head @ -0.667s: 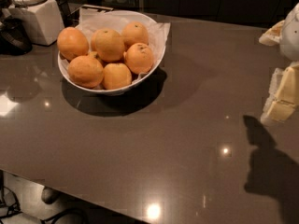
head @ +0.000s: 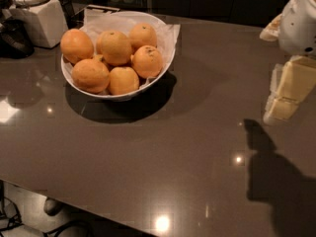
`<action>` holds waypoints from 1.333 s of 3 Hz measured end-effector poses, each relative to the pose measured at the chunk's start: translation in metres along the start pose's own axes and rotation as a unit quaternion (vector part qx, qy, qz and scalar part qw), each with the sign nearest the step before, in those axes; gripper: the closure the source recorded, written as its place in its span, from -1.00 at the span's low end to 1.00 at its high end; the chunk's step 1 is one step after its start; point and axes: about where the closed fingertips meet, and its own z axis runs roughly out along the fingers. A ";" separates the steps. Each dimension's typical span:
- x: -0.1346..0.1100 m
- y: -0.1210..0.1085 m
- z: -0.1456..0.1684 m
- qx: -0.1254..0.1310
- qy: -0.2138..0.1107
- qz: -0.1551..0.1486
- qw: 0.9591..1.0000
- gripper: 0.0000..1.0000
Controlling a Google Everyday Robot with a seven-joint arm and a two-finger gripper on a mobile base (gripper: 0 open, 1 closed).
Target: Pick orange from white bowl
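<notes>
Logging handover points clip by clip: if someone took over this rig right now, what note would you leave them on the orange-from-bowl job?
Gripper: the robot's pale two-finger gripper hangs at the right edge of the dark glossy table, far from the bowl and carrying no fruit.
Things: six round, dimpled orange fruits sit in the wide, shallow white bowl, lined with crinkled white paper, at the table's back left.
Done: nothing so far; no orange has been lifted out.
Left: bring the gripper across to the bowl, grasp one orange and lift it clear.
</notes>
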 end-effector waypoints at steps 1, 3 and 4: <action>-0.026 -0.007 0.005 -0.012 0.021 -0.028 0.999 -1.00; -0.060 -0.019 0.013 -0.003 0.035 -0.067 0.997 -1.00; -0.080 -0.027 0.012 0.007 0.012 -0.086 0.996 -1.00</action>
